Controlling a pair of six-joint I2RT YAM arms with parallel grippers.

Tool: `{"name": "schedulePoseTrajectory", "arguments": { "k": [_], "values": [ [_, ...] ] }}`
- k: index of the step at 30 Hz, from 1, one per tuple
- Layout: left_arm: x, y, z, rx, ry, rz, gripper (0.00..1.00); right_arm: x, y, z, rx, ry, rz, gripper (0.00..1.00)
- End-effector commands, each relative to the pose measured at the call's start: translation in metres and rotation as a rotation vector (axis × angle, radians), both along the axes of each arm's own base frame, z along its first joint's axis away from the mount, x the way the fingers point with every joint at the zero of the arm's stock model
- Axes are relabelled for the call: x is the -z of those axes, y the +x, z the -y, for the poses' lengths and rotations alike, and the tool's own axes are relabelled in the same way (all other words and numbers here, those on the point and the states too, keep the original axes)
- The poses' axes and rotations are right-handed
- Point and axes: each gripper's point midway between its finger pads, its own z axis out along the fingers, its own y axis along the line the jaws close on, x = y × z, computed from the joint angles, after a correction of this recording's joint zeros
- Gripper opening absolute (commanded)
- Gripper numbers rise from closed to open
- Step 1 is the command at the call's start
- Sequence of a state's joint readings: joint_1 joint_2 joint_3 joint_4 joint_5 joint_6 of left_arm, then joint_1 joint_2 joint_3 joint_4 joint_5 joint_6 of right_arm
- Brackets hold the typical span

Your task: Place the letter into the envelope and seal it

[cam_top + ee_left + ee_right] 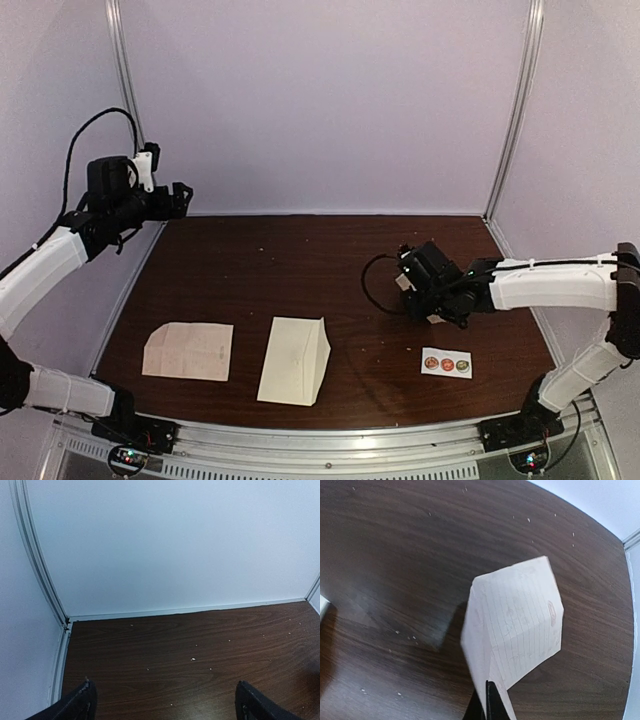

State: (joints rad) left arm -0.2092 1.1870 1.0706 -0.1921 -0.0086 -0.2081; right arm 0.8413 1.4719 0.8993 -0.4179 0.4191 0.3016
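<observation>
L arm is drawn back and raised at the far-left corner, forearm angled up, wrist aimed toward the back wall. Left gripper has its fingers spread wide w/ nothing between them, only bare table below.

R arm reaches in from the right side, elbow bent, forearm about level, and its head hangs over the right half of the table. Right gripper is pinched tight on the bottom edge of the letter, a pinkish lined sheet, folded, w/ a crease down the middle. The sheet is held off the wood and throws a shadow on it.

The envelope lies flat near the front edge, about centre, w/ its pointed flap open toward the right. Can't tell from here what's in it. The letter is outside it, well apart to the right.

Another pinkish sheet lies flat just left of the envelope, not touching it. A small sticker strip sits near the front right, below the R gripper.
</observation>
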Motion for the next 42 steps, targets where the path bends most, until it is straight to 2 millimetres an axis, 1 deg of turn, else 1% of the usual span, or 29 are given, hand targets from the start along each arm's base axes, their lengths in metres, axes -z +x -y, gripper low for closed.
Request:
{"name": "schedulePoseTrajectory", "arguments": {
  "k": [1, 4, 6, 8, 10, 11, 13, 14, 15, 16, 17, 19, 20, 23, 27, 31, 35, 40, 42],
  "values": [
    [-0.023, -0.01, 0.025, 0.134, -0.074, 0.083, 0.98, -0.064, 0.011, -0.035, -0.106, 0.264, 0.076, 0.0],
    [-0.019, -0.023, 0.057, 0.247, -0.147, 0.053, 0.97, -0.1, 0.009, -0.054, -0.191, 0.376, 0.095, 0.0],
    [-0.01, -0.033, 0.082, 0.312, -0.19, 0.001, 0.97, -0.125, 0.009, -0.062, -0.223, 0.45, 0.115, 0.0],
    [0.003, -0.047, 0.11, 0.41, -0.259, -0.081, 0.97, -0.152, 0.006, -0.074, -0.27, 0.597, 0.124, 0.0],
    [0.01, -0.065, 0.134, 0.49, -0.35, -0.132, 0.96, -0.179, 0.003, -0.084, -0.316, 0.734, 0.126, 0.0],
    [0.013, -0.074, 0.145, 0.525, -0.362, -0.135, 0.96, -0.193, -0.003, -0.093, -0.383, 0.779, 0.107, 0.0],
    [0.024, -0.094, 0.171, 0.617, -0.378, -0.164, 0.96, -0.217, -0.013, -0.098, -0.477, 0.761, 0.103, 0.0],
    [0.025, -0.105, 0.186, 0.683, -0.386, -0.168, 0.96, -0.224, -0.019, -0.098, -0.507, 0.748, 0.099, 0.0],
    [0.031, -0.117, 0.201, 0.736, -0.385, -0.185, 0.95, -0.23, -0.023, -0.096, -0.527, 0.746, 0.106, 0.0],
    [0.034, -0.133, 0.219, 0.801, -0.381, -0.194, 0.95, -0.234, -0.028, -0.095, -0.546, 0.751, 0.112, 0.0],
    [0.033, -0.143, 0.23, 0.844, -0.382, -0.18, 0.95, -0.236, -0.032, -0.094, -0.562, 0.764, 0.12, 0.0],
    [0.03, -0.158, 0.248, 0.908, -0.403, -0.146, 0.96, -0.238, -0.04, -0.094, -0.579, 0.82, 0.128, 0.0],
    [0.022, -0.162, 0.254, 0.937, -0.433, -0.114, 0.96, -0.239, -0.044, -0.095, -0.592, 0.869, 0.138, 0.0],
    [0.012, -0.178, 0.273, 1.024, -0.487, -0.084, 0.96, -0.247, -0.06, -0.097, -0.645, 0.987, 0.146, 0.0],
    [0.001, -0.186, 0.292, 1.064, -0.495, -0.056, 0.97, -0.257, -0.074, -0.095, -0.694, 1.049, 0.159, 0.0],
    [-0.01, -0.194, 0.303, 1.108, -0.537, -0.04, 0.97, -0.262, -0.086, -0.092, -0.737, 1.075, 0.161, 0.0],
    [-0.016, -0.198, 0.31, 1.14, -0.569, -0.046, 0.97, -0.263, -0.099, -0.097, -0.808, 1.102, 0.131, 0.0],
    [-0.025, -0.201, 0.314, 1.155, -0.592, -0.044, 0.97, -0.256, -0.108, -0.103, -0.868, 1.124, 0.075, 0.0],
    [-0.026, -0.201, 0.316, 1.159, -0.597, -0.046, 0.93, -0.254, -0.111, -0.106, -0.891, 1.135, 0.057, 0.0]
  ]
}}
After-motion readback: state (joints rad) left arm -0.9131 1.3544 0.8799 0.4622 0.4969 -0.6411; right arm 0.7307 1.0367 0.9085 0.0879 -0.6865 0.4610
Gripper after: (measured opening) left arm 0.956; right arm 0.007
